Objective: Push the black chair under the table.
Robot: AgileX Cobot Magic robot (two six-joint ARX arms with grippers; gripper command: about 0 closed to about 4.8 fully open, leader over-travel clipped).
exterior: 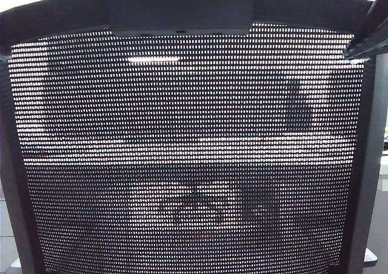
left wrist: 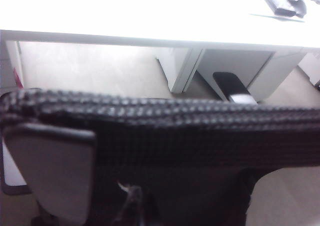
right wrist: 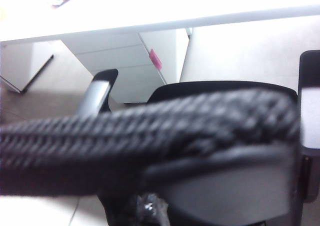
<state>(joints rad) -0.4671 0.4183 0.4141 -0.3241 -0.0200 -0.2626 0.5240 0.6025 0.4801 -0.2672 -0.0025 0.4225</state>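
The black chair point(exterior: 194, 165) fills the exterior view: its see-through mesh backrest and dark frame, with the headrest bracket point(exterior: 179, 7) at the top. The white table point(left wrist: 125, 11) lies just beyond the backrest's top rim point(left wrist: 175, 121) in the left wrist view. It also spans the right wrist view, table point(right wrist: 150, 6) above chair rim point(right wrist: 150, 131). My left gripper point(left wrist: 132, 201) sits low behind the rim, dark and blurred. My right gripper point(right wrist: 150, 206) is visible at the chair's upper corner. The jaws of both are too dark to read.
A white drawer cabinet point(right wrist: 115, 61) stands under the table, with a chair armrest point(right wrist: 100, 91) in front of it. Another cabinet point(left wrist: 240, 66) and armrest point(left wrist: 232, 88) show on the left side. A black device point(left wrist: 282, 1) lies on the tabletop. Part of the right arm point(exterior: 370, 34) crosses the chair's upper corner.
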